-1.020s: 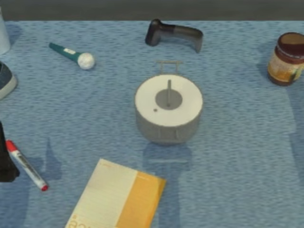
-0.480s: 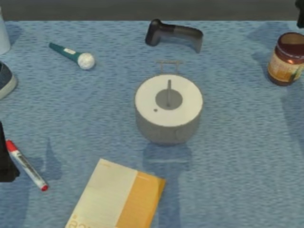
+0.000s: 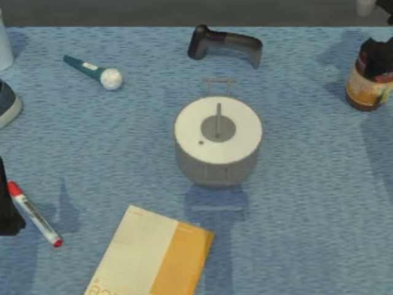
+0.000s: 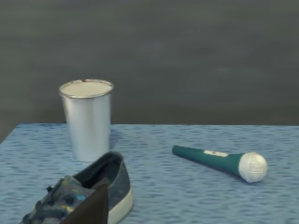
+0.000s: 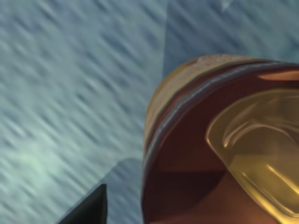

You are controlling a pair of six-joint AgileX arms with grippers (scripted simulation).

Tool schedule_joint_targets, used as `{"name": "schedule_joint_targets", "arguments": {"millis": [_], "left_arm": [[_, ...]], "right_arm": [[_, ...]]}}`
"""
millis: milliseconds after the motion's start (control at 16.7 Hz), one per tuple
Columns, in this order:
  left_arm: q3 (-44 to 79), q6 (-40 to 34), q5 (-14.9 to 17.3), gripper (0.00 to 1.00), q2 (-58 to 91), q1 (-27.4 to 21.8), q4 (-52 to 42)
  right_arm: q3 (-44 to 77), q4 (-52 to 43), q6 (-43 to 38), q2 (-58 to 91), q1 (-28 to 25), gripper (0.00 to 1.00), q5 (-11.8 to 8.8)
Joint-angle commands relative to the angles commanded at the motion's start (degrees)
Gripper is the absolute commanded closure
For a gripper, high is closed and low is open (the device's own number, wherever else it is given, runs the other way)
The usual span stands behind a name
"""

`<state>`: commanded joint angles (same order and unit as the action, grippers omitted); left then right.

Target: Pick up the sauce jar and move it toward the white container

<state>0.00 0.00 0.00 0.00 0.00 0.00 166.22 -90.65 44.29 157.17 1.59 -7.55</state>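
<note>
Hovering over the sauce jar [image 3: 370, 83], right gripper [image 3: 382, 50] state unclear; label unreadable.

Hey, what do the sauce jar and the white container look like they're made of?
The sauce jar looks like clear glass: dark reddish-brown contents show through glossy walls in the right wrist view, under a maroon lid, possibly metal or plastic, with an orange-yellow paper-like label. The white container looks like matte plastic or painted metal, a flat white top over dull grey sides with no shine, plus a thin wire handle.
</note>
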Motion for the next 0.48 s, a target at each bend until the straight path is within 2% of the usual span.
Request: {"name": "schedule_joint_targets", "arguments": {"millis": [300, 480], "left_arm": [[0.0, 0.0, 0.0, 0.0, 0.0, 0.0, 0.0], [0.0, 0.0, 0.0, 0.0, 0.0, 0.0, 0.0]], "right_arm": [[-0.28, 0.29, -0.01, 0.19, 0.27, 0.0, 0.06], [-4.45, 3.9, -0.08, -0.79, -0.2, 0.0, 0.04]]}}
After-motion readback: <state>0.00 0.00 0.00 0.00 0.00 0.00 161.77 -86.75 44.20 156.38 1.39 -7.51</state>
